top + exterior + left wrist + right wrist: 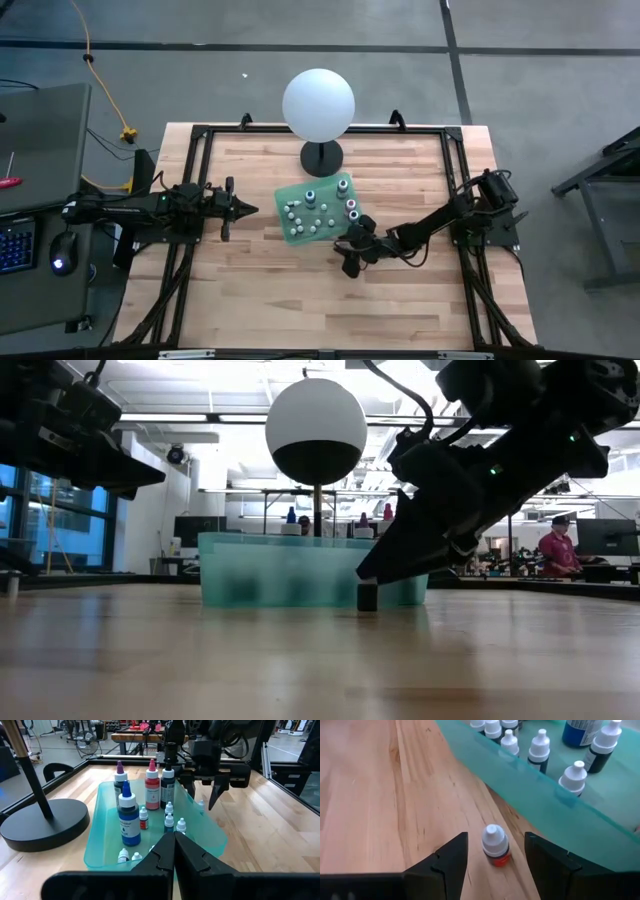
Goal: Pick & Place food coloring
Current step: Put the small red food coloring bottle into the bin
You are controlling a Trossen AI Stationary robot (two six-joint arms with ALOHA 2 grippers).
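Note:
A tiny food coloring bottle with a white cap and a red-orange body stands upright on the wood table, just outside the green tray. In the low view the bottle shows dark in front of the tray wall. My right gripper is open, slanting down, with one finger on each side of this bottle and a gap on both sides. The tray holds several more bottles, tall and small. My left gripper is shut and hovers at the table's left, pointing at the tray.
A white sphere lamp on a black round base stands behind the tray. Tall blue and red bottles rise above the tray's rim. Bare wood lies near and to the right of the tray. A person sits in the room beyond.

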